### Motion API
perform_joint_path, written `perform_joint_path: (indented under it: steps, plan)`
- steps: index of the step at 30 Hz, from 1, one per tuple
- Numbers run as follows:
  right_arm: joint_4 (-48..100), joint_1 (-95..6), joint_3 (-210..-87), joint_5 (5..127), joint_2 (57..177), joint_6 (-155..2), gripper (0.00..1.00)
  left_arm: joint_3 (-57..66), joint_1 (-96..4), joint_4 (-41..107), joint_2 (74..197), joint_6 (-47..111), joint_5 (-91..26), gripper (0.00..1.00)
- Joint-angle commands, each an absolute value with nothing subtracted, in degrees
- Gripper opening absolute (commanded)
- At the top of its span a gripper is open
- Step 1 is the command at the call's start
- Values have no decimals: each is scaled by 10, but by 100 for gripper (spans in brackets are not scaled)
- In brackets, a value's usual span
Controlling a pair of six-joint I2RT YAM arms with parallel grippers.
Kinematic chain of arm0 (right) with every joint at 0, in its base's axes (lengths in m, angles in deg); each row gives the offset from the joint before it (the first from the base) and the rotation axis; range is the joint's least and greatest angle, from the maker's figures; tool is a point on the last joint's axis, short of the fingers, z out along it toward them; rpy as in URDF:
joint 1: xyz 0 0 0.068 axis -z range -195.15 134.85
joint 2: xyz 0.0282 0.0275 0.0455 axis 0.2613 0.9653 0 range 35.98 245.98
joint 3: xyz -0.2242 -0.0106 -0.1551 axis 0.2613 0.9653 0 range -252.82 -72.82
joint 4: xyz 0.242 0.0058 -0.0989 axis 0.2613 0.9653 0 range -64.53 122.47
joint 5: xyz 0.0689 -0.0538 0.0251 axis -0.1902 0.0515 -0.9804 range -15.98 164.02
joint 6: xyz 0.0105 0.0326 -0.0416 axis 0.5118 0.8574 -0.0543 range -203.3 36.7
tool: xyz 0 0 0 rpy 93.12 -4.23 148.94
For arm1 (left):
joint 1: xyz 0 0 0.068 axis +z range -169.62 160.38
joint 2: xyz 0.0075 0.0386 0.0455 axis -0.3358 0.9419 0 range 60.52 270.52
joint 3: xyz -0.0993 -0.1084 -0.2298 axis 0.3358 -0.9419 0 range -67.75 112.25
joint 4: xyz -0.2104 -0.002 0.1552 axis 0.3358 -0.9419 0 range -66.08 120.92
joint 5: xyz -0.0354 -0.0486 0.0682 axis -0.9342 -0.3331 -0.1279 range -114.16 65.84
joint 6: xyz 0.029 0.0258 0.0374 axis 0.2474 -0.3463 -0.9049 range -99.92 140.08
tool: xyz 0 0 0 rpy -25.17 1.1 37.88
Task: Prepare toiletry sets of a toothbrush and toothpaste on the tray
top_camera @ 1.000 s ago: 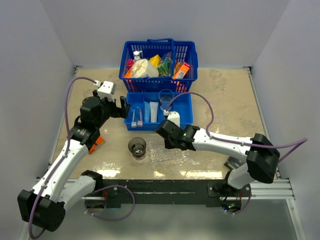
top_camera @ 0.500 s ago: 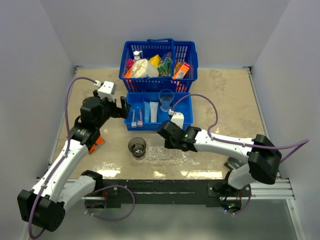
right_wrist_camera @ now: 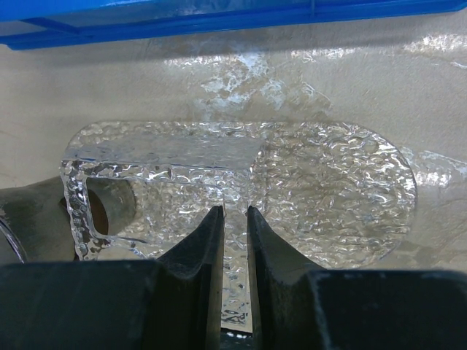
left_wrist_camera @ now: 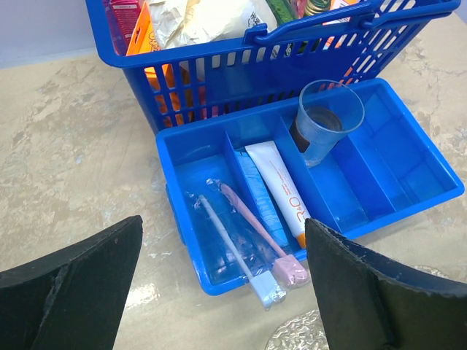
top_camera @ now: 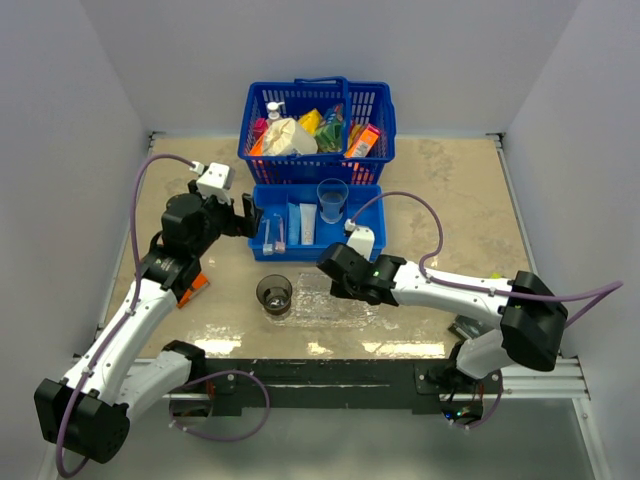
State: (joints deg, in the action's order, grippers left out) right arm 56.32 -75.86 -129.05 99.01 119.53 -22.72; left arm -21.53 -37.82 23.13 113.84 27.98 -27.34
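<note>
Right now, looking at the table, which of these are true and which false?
1. Both toothbrushes lie in the blue bin. True.
2. The left gripper holds a toothbrush. False: it is open and empty, beside the bin.
3. A clear cup stands in the blue bin. True.
4. A toothpaste tube lies on the tray. False: it lies in the bin, next to the toothbrushes.
5. The right gripper pinches a clear holder's edge. True.
</note>
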Motion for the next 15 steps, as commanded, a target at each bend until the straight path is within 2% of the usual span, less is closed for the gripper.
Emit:
perform_joint_path:
  steps: [1, 15]
  plan:
    - [587, -760, -1288, 1010, 1187, -205, 0, -217, -383, 253, 1137, 278, -279, 96]
    - [656, -767, -1336, 1016, 1194, -223, 0, -216, -383, 253, 1136, 278, -279, 96]
